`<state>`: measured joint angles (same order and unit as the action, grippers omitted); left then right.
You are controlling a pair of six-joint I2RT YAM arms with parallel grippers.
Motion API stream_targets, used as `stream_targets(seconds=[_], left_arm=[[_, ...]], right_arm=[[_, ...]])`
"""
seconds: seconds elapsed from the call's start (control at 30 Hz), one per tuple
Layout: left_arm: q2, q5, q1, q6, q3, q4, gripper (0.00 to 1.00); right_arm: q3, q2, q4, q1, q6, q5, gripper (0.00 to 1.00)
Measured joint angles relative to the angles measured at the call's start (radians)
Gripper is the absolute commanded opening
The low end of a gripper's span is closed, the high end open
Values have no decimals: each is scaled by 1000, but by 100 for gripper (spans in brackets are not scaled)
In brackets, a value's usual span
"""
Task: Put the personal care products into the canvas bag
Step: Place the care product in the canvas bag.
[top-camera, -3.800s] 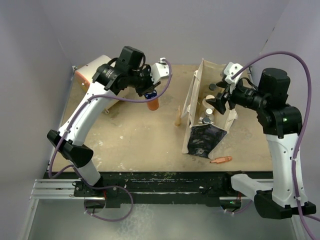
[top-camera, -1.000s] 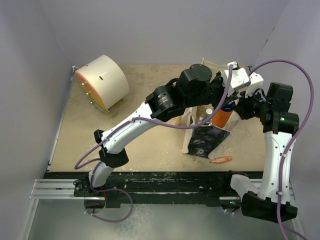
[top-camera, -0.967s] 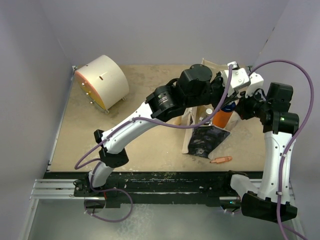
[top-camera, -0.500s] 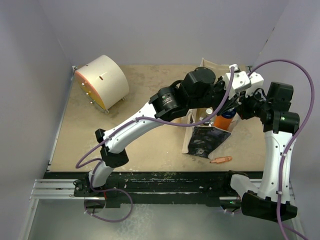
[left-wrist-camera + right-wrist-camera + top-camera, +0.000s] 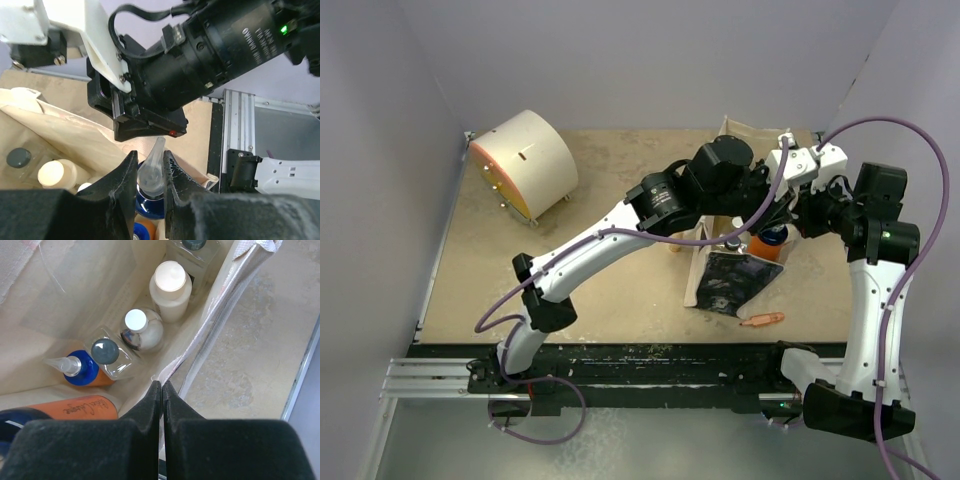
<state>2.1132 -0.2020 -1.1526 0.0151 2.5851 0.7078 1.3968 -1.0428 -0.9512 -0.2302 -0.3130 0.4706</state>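
L tool (image 5: 149,161) is pinching the orange plastic bottle with blue cap and clear nozzle (image 5: 766,241) right at the nozzle, fingers almost together w/ only that thin spout between them. The bottle is hanging inside the mouth of the beige canvas tote bag (image 5: 75,295); can't tell if it's touching bottom. R tool (image 5: 161,388) is pressed together on the bag's rim, pinching the cloth and holding the mouth open.

Sitting in the bag, along one wall:
- second orange bottle with blue cap (image 5: 80,371)
- clear squarish bottle with black cap (image 5: 106,356)
- silver bottle with white cap (image 5: 138,330)
- cream-white bottle (image 5: 170,285)
- one more clear squarish bottle (image 5: 192,246) at the far end, mostly cut off

Handling, my read: the held bottle is prob. light, stiff, smooth plastic, so a bit slippery. The nozzle is a thin hold and the body is likely swinging under it; the cap or neck would be the firmer spot. The bag is soft and floppy and would prob. sag shut w/o the R pinch. Space inside is getting tight, so a drop could knock neighbours over.
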Motion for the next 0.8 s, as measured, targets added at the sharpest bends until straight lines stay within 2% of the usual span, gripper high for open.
stream_targets(seconds=[0.8], left_arm=[[-4, -288, 70, -28, -259, -133, 0]], right_arm=[[43, -27, -39, 0, -1, 23, 0]])
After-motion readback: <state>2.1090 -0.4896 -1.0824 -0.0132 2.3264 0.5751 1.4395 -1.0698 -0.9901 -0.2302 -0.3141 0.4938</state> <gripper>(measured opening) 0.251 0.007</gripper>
